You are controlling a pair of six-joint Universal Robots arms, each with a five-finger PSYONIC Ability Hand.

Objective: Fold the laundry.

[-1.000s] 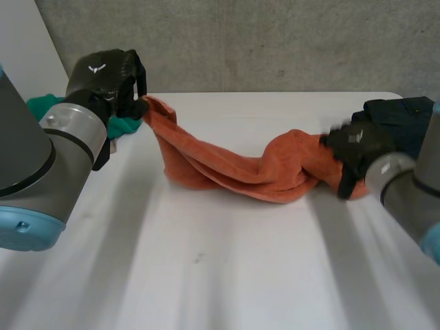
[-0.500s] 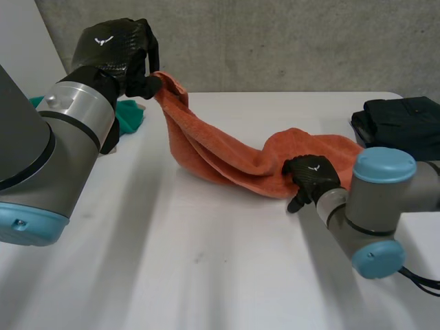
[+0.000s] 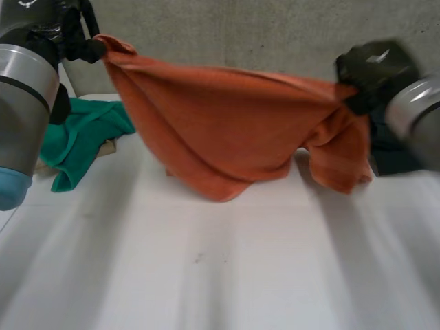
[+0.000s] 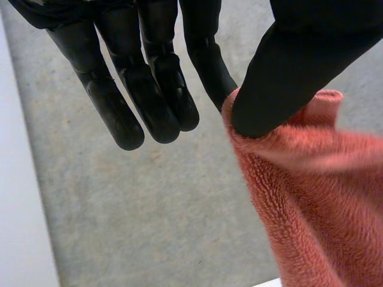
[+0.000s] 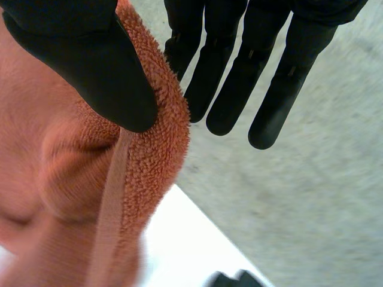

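An orange towel (image 3: 220,130) hangs in the air, stretched between both hands above the white table (image 3: 227,275). My left hand (image 3: 65,31) is raised at the far left and pinches one corner of the towel (image 4: 299,179) between thumb and a finger (image 4: 203,66). My right hand (image 3: 371,69) is raised at the right and pinches the other end of the towel (image 5: 131,179) under its thumb (image 5: 90,60). The towel's lower folds sag to just above the table top.
A green cloth (image 3: 79,141) lies crumpled on the table's far left. A dark folded garment (image 3: 395,155) sits at the far right behind the right arm. A grey wall (image 3: 240,34) stands behind the table.
The right hand closed on the towel's right end and rose. The left hand lifted its corner higher. The towel went from lying on the table to hanging spread between both hands.
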